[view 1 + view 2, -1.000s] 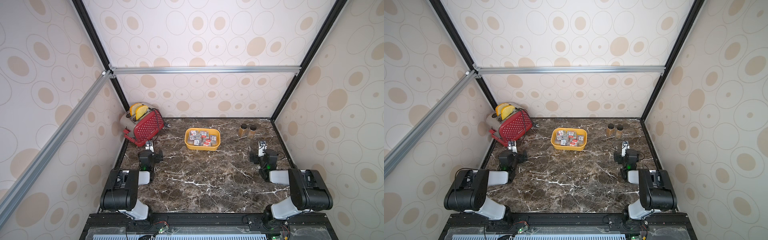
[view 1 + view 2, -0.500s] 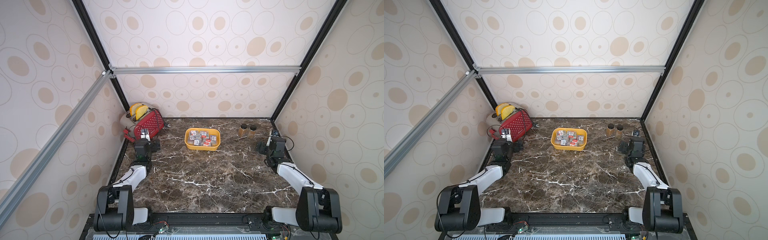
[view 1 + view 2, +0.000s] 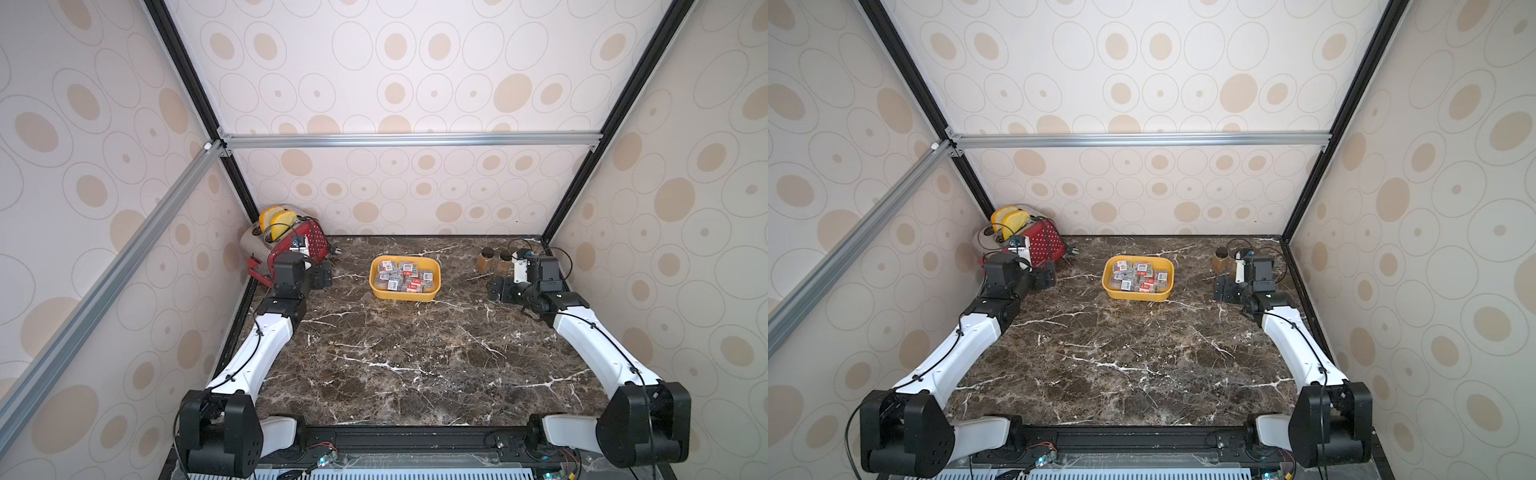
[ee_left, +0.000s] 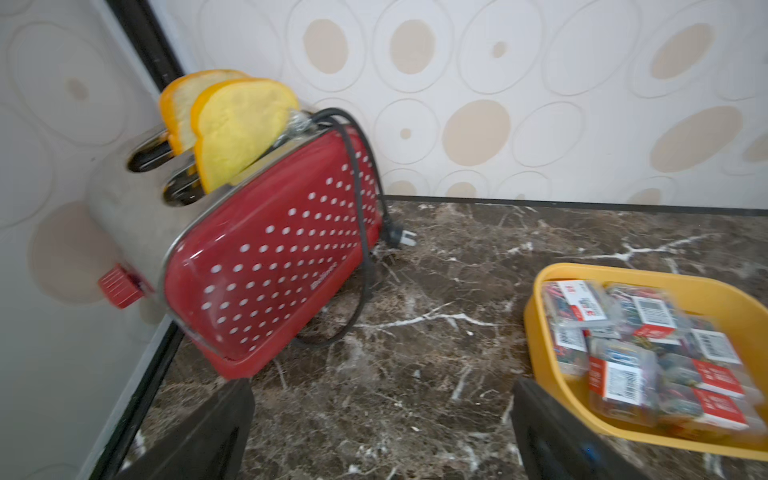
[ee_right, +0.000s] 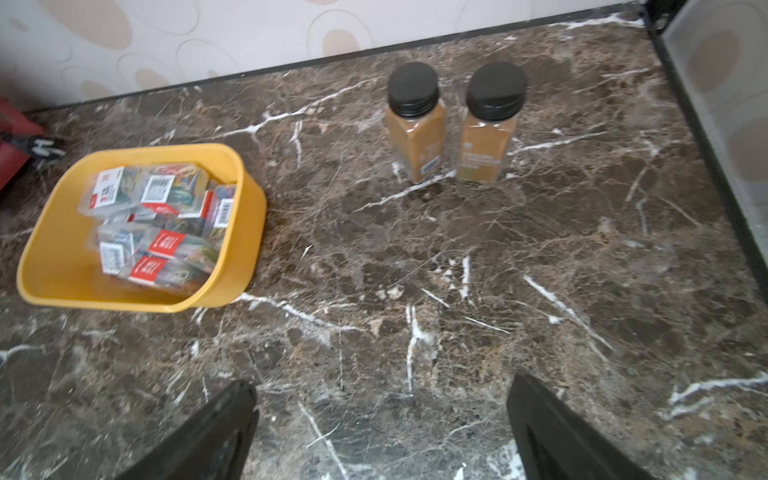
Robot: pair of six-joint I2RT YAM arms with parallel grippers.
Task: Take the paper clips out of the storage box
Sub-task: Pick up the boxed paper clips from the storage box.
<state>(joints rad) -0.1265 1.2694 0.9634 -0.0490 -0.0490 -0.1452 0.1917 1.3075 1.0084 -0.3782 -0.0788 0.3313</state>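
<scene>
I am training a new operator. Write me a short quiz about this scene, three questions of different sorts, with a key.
1. True or false: the left gripper and the right gripper are both open and empty.
2. How many brown jars stand on the table?
3. Where are the paper clips? A) in the storage box B) held by a gripper C) beside the jars
Key: 1 true; 2 two; 3 A.

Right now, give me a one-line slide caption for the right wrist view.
Open right pincer hovers over marble tabletop; paper clips lie in the yellow storage box, two brown jars stand nearby.
</scene>
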